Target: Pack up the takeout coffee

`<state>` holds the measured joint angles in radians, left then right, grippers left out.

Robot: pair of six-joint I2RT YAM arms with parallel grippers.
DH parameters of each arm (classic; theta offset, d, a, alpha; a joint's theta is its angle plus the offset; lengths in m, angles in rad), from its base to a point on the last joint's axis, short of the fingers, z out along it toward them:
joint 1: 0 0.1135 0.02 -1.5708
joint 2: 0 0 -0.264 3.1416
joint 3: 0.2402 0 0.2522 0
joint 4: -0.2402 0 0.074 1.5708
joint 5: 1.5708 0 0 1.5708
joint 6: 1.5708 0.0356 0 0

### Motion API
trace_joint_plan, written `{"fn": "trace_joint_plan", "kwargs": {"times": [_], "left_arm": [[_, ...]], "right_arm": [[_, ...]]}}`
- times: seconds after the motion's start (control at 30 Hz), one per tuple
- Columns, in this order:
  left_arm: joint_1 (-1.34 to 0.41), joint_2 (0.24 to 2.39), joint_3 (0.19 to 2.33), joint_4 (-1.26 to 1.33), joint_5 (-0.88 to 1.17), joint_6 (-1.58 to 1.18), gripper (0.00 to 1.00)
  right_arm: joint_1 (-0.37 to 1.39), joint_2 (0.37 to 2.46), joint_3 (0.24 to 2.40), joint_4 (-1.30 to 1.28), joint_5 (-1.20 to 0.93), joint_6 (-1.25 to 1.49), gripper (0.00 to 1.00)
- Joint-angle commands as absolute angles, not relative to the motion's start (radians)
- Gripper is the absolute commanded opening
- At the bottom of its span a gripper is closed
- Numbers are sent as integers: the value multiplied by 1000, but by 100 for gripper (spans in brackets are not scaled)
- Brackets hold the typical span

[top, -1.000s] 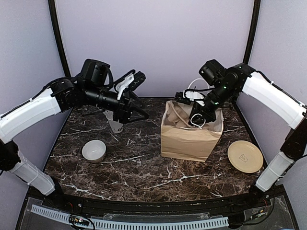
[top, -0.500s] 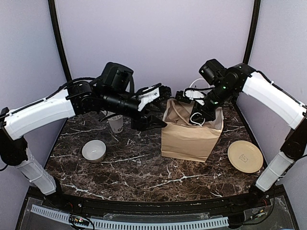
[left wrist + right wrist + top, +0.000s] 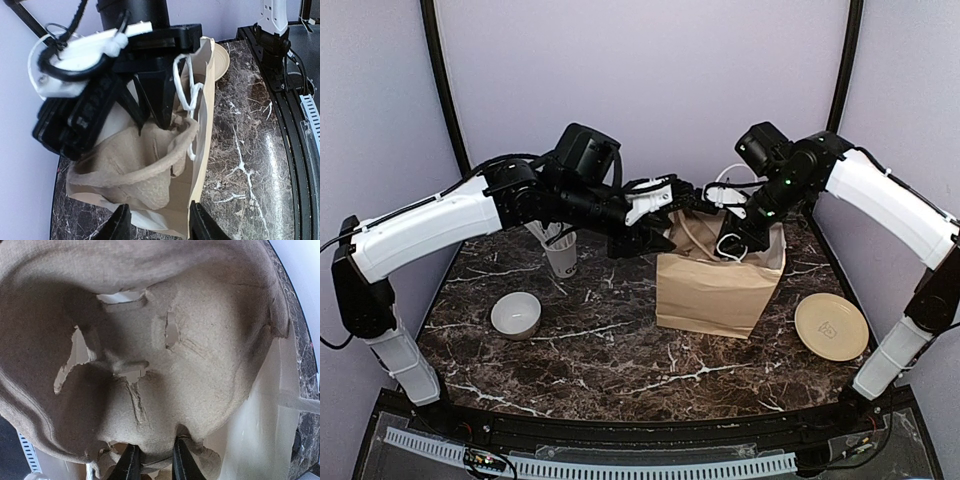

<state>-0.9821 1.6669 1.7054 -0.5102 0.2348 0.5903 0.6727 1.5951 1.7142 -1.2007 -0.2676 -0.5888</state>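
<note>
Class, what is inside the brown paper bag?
A torn brown moulded-pulp cup carrier sits in the brown paper bag. Anything beneath it is hidden; no cup shows there.

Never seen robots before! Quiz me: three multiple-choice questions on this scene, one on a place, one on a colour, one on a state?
1. Seen from above, the white bowl lies: A left of the paper bag B right of it C inside it
2. The plate is: A black B cream C red
3. The bag is: A flattened B tipped over C upright and open
Answers: 1 A: the top view shows it left of the bag. 2 B: its face is pale cream. 3 C: its mouth gapes upward.
</note>
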Motion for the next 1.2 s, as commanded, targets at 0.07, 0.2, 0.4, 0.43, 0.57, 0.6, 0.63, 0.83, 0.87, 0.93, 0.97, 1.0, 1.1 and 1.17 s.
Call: {"fn": "trace_joint_plan", "kwargs": {"times": [0.07, 0.2, 0.4, 0.43, 0.57, 0.6, 0.63, 0.83, 0.87, 0.93, 0.97, 1.0, 1.1, 1.17], "left_arm": [[-989, 1695, 1742, -593, 258, 639, 37], [-988, 1717, 1752, -616, 244, 646, 34], [-988, 1748, 1767, -622, 205, 651, 34], [-988, 1749, 1768, -622, 206, 652, 34], [-989, 1753, 1777, -633, 212, 660, 27], [-989, 1753, 1780, -642, 213, 661, 26], [-989, 1755, 1782, -646, 214, 661, 24], [-990, 1755, 1782, -672, 236, 657, 14], [-991, 1756, 1784, -674, 240, 656, 14], [-991, 1757, 1789, -681, 253, 652, 10], [-992, 1760, 1791, -684, 259, 648, 7], [-993, 1764, 1797, -687, 260, 644, 6], [-997, 1768, 1824, -697, 261, 635, 3], [-1002, 1770, 1843, -701, 251, 623, 2]], "right_arm": [[666, 1595, 1756, -1180, -266, -580, 18], [664, 1600, 1762, -1180, -270, -582, 18], [664, 1605, 1762, -1186, -274, -587, 18], [664, 1606, 1761, -1187, -275, -586, 18], [664, 1609, 1763, -1186, -256, -582, 16], [664, 1609, 1763, -1184, -249, -581, 15], [663, 1607, 1760, -1184, -243, -583, 15], [659, 1592, 1741, -1181, -197, -596, 13], [660, 1588, 1730, -1176, -172, -602, 12], [660, 1582, 1715, -1175, -130, -623, 12], [660, 1580, 1711, -1179, -121, -631, 12], [660, 1579, 1709, -1184, -121, -638, 12], [660, 1578, 1712, -1198, -126, -649, 12], [660, 1581, 1720, -1221, -133, -666, 12]]}}
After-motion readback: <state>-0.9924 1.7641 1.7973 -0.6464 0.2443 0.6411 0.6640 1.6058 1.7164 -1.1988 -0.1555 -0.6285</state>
